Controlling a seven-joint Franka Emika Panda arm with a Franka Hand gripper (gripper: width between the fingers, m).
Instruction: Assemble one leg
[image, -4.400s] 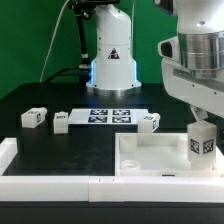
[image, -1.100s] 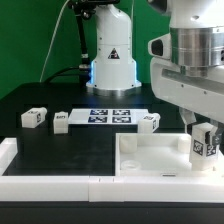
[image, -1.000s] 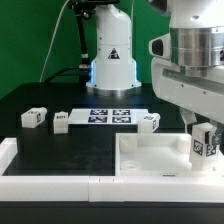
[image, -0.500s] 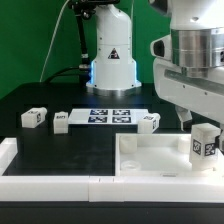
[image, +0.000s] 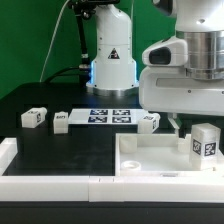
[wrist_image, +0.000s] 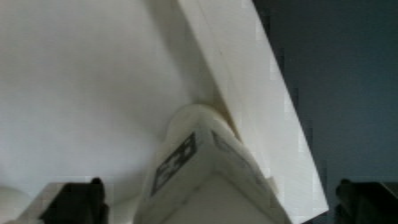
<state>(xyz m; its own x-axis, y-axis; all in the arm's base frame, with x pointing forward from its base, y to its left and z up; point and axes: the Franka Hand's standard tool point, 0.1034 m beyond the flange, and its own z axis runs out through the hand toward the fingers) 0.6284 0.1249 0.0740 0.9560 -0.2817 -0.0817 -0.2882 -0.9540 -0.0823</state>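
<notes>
At the tabletop's front corner, exterior view's right, we see the leg (image: 204, 143) upright in the panel (image: 150, 158) corner, directly under our gripper (wrist_image: 214, 205), fingers spread, holding nothing.

The setting was a robotics lab. A black table (image: 60, 145) stood before a green backdrop (image: 30, 40). The marker board (image: 110, 116) lay at 12 o'clock, with the arm base (image: 112, 50) and its cable (image: 57, 35) behind it.
</notes>
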